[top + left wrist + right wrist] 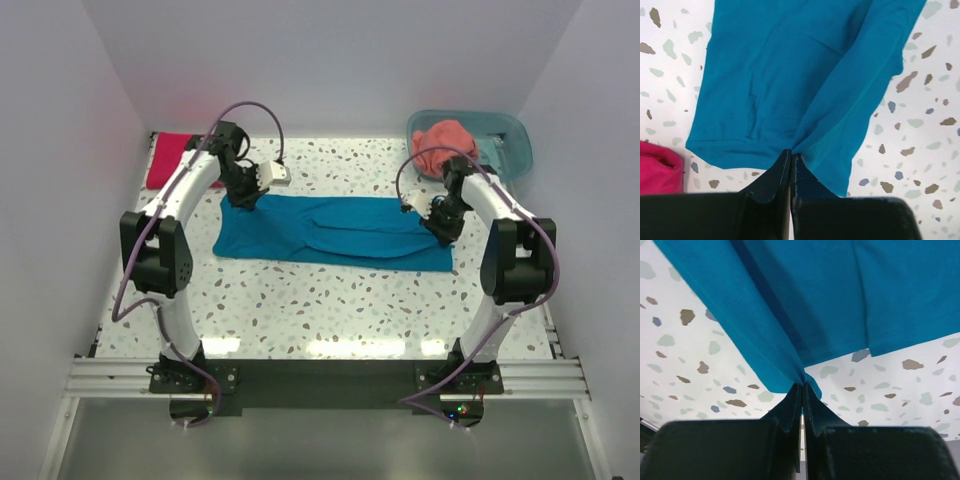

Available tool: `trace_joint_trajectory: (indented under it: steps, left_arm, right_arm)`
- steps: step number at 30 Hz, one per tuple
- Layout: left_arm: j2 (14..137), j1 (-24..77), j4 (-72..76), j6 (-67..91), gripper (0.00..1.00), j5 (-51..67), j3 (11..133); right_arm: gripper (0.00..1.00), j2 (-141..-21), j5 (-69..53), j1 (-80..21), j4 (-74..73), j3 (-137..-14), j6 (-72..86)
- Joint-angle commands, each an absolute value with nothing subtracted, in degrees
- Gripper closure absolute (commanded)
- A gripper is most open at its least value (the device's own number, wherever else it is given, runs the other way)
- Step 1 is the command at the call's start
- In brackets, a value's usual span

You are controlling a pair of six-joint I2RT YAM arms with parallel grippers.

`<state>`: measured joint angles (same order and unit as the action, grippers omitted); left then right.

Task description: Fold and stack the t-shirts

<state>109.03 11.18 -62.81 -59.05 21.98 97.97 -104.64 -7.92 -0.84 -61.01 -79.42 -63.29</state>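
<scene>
Two tools clamped shut on teal t-shirt (330, 232) mid bench (340, 300): my left tool (791, 154) at its left end, right tool (803, 386) opposite.

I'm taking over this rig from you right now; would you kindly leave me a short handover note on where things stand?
Left gripper: shut on the teal-blue t-shirt, pinching its left end.
Right gripper: shut on the same shirt's right end.
The teal-blue t-shirt lies stretched across the middle of the table, not yet a compact fold.
The crimson t-shirt lies flat at the far left and looks folded.
The salmon t-shirt sits crumpled in the teal plastic tub, far right.
Left to do: finish folding the teal-blue one, fold the salmon one, stack all three.
</scene>
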Motion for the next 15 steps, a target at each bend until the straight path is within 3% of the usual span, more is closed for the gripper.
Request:
trace_joint_trajectory:
  steps: [1,15]
  left_arm:
    - [112.4,10.1,-64.6,-61.3,1.00,21.7,103.6]
    - [120.3,7.9,-62.4,-61.6,1.00,21.0,109.6]
  right_arm:
    - [1.00,-106.8,-6.5,-0.5,-60.7,-83.8,-64.3]
    - [1.00,-117.4,-3.8,-0.1,-60.6,-93.5,-64.5]
